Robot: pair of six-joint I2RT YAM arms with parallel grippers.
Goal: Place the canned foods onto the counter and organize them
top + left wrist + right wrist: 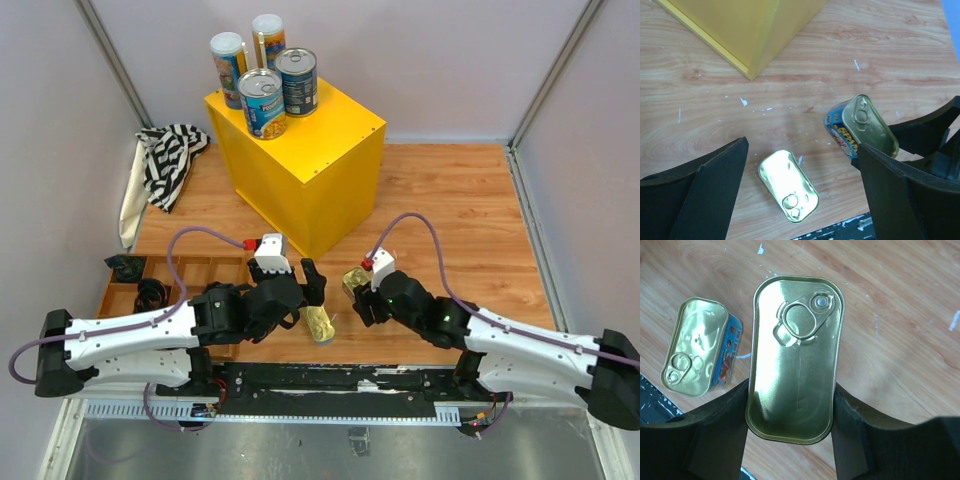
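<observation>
On the far left, a black-and-white striped cloth [165, 160] is lying beside a low wooden compartment tray [200, 270], which is partly hiding under the left arm. The left gripper [305, 300] is hovering with its fingers [705, 195] spread wide on either side of a flat gold rounded-rectangle tin [788, 185]. That tin is lying lid-up on the wood-grain table [450, 200] near the front edge, and nothing is touching it.

Behind it, the large yellow box-shaped cabinet [330, 125] is already carrying four cans on its far-left corner. Two tall slim white-lidded cylinders [228, 62] are standing at the back and two blue-labelled silver-topped cans [263, 102] in front.

To the right, the right gripper [790, 405] is pinching the second gold tin [795, 355] across its narrow sides, just beside the first. The job is looking about two-thirds done, with both tins waiting to go up.

Whether the held tin is resting on the table or hanging clear is hard to tell. The overhead view is showing both tins only partly, behind the fingers.
</observation>
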